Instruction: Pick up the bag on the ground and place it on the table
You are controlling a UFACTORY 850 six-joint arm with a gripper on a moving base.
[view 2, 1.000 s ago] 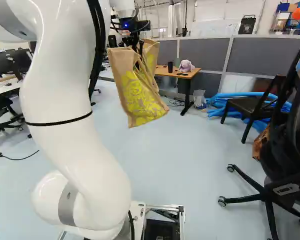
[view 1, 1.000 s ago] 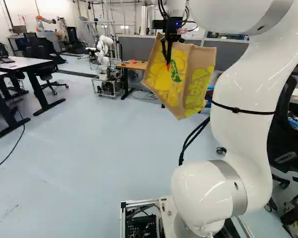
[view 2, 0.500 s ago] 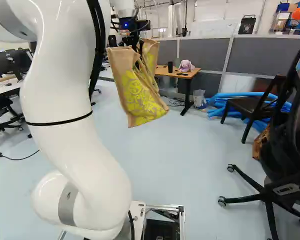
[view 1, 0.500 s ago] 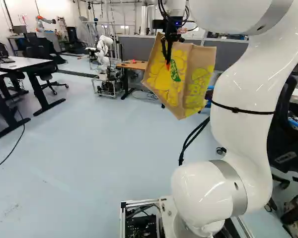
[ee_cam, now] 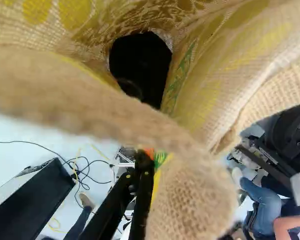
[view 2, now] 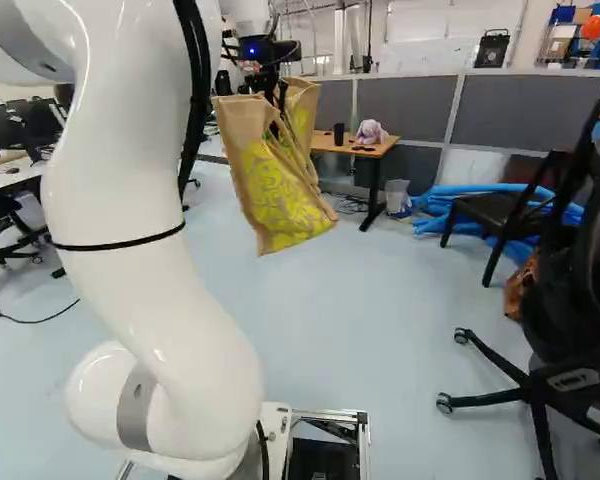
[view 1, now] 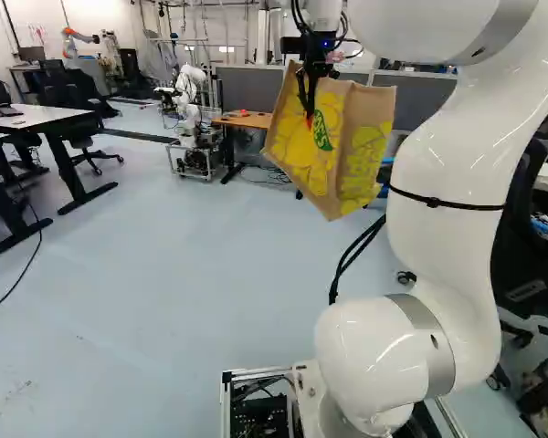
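Note:
My gripper point(view 1: 309, 111) is high ahead of the base in the left base view, with the tan and yellow bag point(view 1: 356, 146) hanging tilted from it, clear of the floor. In the wrist view the fingers of the gripper point(ee_cam: 143, 159) are together, partly covered by a blurred strap of the bag point(ee_cam: 210, 100), whose dark open mouth lies ahead of them. The exact pinch point is hidden. A wooden table point(view 2: 385, 146) stands farther off against the partitions, holding a plush toy point(view 2: 371, 132) and a black cup point(view 2: 340, 133).
Another robot point(view 1: 191, 109) stands left of the wooden table. White tables point(view 1: 36, 119) are at the left of the left base view. Blue tubes point(view 2: 442, 204), a dark chair point(view 2: 500, 215) and a wheeled office chair point(view 2: 570, 300) stand at the right of the right base view.
The base has moved slightly, shifting the room a little leftward in both base views. The arm holds its pose, and the bag still hangs from the gripper.

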